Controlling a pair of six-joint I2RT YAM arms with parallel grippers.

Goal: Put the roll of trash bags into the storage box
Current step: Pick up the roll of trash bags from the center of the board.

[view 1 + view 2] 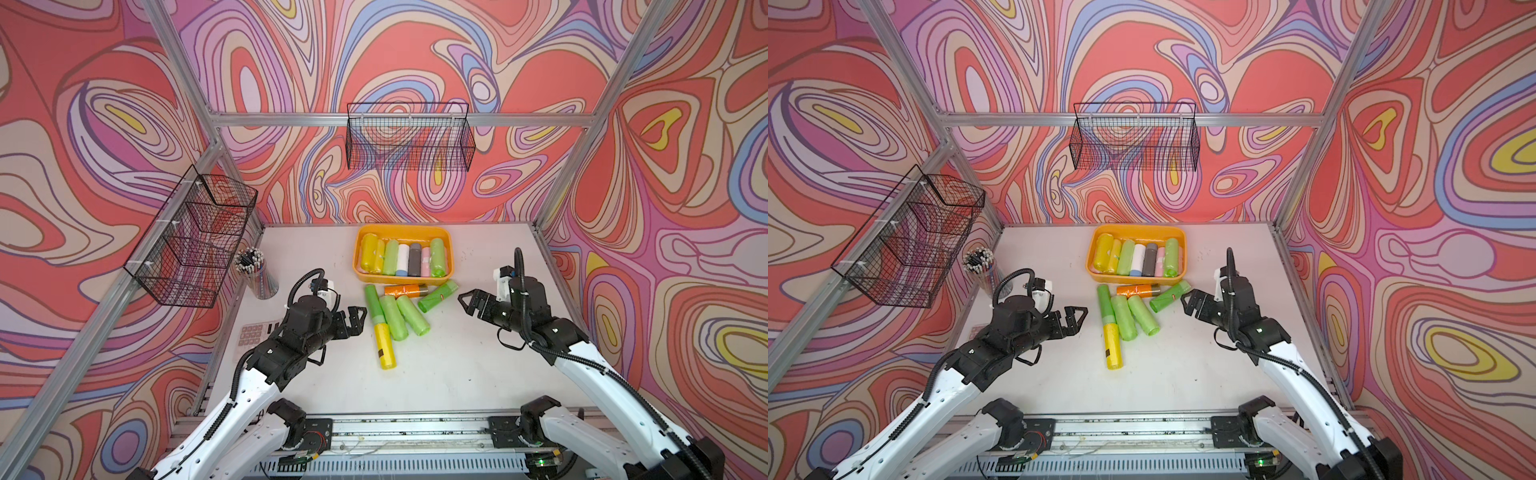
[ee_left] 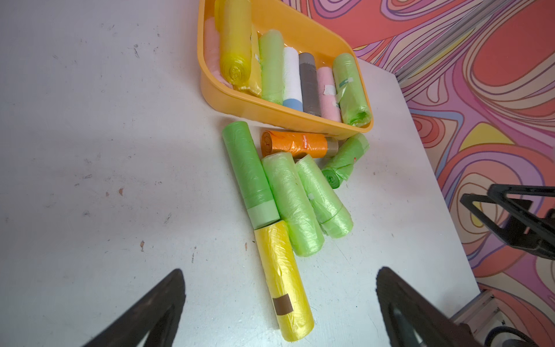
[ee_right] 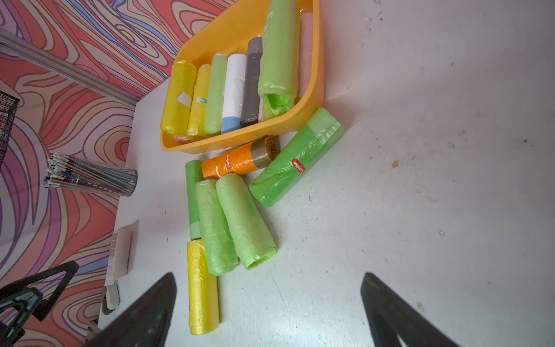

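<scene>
The orange-yellow storage box [image 1: 402,228] [image 1: 1138,227] stands at the back middle of the table, with several rolls lying side by side in it. Just in front of it, loose rolls of trash bags lie in a cluster: an orange one [image 1: 405,290], several green ones [image 1: 392,311] and a yellow one [image 1: 385,347] [image 2: 282,282] nearest the front. My left gripper [image 1: 358,321] [image 2: 279,270] hovers open left of the cluster, with the yellow roll ahead of its gap. At the right, my right gripper [image 1: 464,305] [image 3: 268,274] is open and empty, apart from the rolls.
Black wire baskets hang on the back wall [image 1: 409,137] and the left wall [image 1: 191,237]. A cup of pencils [image 1: 259,274] and a calculator [image 1: 253,334] sit at the table's left edge. Aluminium frame posts [image 1: 557,199] border the table.
</scene>
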